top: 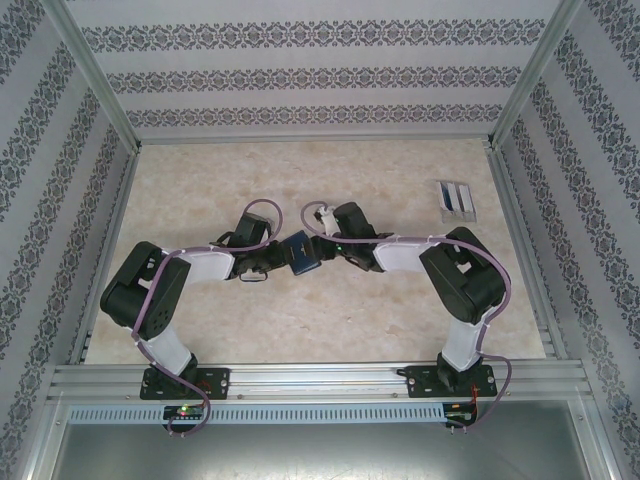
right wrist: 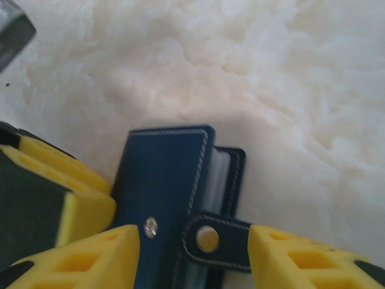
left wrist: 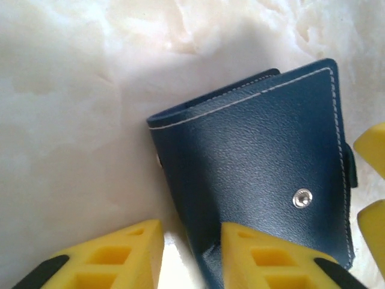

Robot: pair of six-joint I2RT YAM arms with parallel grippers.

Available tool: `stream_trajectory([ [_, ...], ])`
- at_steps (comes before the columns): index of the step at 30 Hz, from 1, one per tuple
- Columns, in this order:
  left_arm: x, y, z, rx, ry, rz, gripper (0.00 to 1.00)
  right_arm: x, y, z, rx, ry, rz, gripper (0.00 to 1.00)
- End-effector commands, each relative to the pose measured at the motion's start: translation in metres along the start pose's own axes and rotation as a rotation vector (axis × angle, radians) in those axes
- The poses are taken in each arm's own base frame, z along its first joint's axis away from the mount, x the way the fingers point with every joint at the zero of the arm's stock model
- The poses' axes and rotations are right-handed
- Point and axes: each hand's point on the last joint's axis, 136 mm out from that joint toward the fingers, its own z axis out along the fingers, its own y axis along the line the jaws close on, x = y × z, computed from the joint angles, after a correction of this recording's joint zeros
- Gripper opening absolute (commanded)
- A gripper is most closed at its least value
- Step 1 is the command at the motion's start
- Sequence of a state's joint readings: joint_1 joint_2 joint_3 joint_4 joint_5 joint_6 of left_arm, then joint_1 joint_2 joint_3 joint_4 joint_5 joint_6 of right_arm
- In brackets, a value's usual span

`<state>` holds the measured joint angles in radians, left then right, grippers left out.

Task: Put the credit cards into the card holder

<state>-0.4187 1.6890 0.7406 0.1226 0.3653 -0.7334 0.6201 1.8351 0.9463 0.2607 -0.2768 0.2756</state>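
Note:
The card holder [top: 301, 251] is a navy folded wallet lying on the table between both arms. In the left wrist view the card holder [left wrist: 258, 150] lies closed with a metal stud on its cover, and my left gripper [left wrist: 192, 232] stands open astride its near corner, one finger clear of it. In the right wrist view my right gripper [right wrist: 194, 235] is open around the card holder [right wrist: 165, 174] and its snap strap [right wrist: 216, 241]. Pale layers [right wrist: 219, 174] show between the covers; I cannot tell whether they are credit cards.
A clear slotted case [top: 458, 198] with whitish and dark blue pieces lies at the back right near the frame wall. The two grippers' yellow fingers [left wrist: 374, 144] nearly meet over the wallet. Metal rails border the marbled table [top: 200, 180].

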Motion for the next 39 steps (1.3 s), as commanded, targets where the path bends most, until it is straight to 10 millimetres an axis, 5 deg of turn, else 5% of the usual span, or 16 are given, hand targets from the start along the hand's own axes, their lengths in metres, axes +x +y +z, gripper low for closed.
stream_trajectory([
  [1,0.058,0.042,-0.003,-0.142,0.211,-0.082,0.36,0.002,-0.010,-0.004,0.081,0.051,0.071,0.49],
  [7,0.047,0.037,-0.006,-0.123,0.194,-0.075,0.36,0.004,-0.021,-0.002,0.163,0.110,0.070,0.43],
  [22,0.047,0.053,0.020,-0.177,0.240,-0.126,0.39,0.002,-0.010,0.012,0.162,0.159,0.015,0.46],
  [29,0.042,0.054,0.017,-0.201,0.233,-0.099,0.39,0.010,-0.034,0.015,0.257,0.185,0.024,0.32],
  [35,0.045,0.056,0.015,-0.204,0.230,-0.101,0.39,0.005,-0.034,0.010,0.282,0.172,0.014,0.24],
  [39,0.046,0.056,0.014,-0.199,0.223,-0.106,0.39,-0.003,-0.027,0.003,0.254,0.144,0.021,0.34],
])
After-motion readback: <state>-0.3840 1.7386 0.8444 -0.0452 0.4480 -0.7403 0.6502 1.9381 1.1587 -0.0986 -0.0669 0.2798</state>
